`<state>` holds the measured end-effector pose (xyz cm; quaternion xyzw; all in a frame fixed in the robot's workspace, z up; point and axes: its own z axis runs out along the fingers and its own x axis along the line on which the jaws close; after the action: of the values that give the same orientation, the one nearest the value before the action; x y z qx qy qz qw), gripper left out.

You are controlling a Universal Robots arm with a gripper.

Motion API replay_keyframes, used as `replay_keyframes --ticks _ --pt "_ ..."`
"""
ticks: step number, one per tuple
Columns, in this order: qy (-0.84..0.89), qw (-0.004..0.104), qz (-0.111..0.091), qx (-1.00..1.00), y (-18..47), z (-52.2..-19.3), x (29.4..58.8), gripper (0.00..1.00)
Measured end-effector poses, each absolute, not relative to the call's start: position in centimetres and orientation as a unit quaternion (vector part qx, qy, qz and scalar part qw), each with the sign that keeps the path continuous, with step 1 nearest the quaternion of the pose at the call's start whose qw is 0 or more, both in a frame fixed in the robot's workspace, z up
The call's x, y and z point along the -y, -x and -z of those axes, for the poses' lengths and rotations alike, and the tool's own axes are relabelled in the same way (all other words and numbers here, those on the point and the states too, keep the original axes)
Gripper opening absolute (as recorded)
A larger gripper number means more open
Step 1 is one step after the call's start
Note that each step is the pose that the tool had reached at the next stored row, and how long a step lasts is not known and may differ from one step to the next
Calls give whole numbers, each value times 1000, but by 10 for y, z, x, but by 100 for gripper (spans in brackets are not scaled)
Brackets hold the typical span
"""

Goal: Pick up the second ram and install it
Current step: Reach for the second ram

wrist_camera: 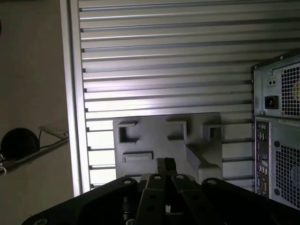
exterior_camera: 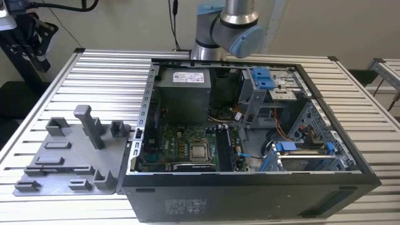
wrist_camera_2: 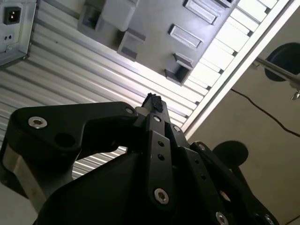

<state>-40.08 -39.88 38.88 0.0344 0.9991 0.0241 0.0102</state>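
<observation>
In both wrist views my gripper [wrist_camera_2: 153,100] [wrist_camera: 165,164] is shut, its black fingertips meeting with nothing between them. It hangs high above the slatted table, over the grey plastic fixture [wrist_camera: 164,136] [wrist_camera_2: 154,42] with its upright posts. In the exterior view that fixture [exterior_camera: 69,154] lies at the left, beside the open computer case [exterior_camera: 250,197]. The arm [exterior_camera: 228,28] rises behind the case. The second ram lies in holders near the front of the fixture. Long dark memory slots [exterior_camera: 226,149] run next to the processor socket [exterior_camera: 200,151] on the motherboard.
The case's rear panel [wrist_camera: 276,117] [wrist_camera_2: 14,28] with its power socket stands close to the fixture. Inside the case are a power supply [exterior_camera: 184,89] and blue drive brackets [exterior_camera: 262,77]. The table's edge rail [wrist_camera: 75,93] borders the floor, where cables and a stand base [wrist_camera: 18,143] lie.
</observation>
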Motion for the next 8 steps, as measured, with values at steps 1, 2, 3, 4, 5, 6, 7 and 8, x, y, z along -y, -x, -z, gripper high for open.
replay_keyframes --ticks 1,2,3,4,5,6,7,8 --pt "-34 10 -24 -999 401 -389 399 11" --pt "-34 10 -24 -999 401 -389 399 11" --pt "-34 10 -24 -999 401 -389 399 11" --pt "-34 10 -24 -999 401 -389 400 11" --pt "-34 10 -24 -999 401 -389 401 11" --pt "-34 10 -24 -999 401 -389 404 11" --pt "-34 10 -24 -999 400 -388 406 11" --pt "-34 10 -24 -999 400 -388 408 11"
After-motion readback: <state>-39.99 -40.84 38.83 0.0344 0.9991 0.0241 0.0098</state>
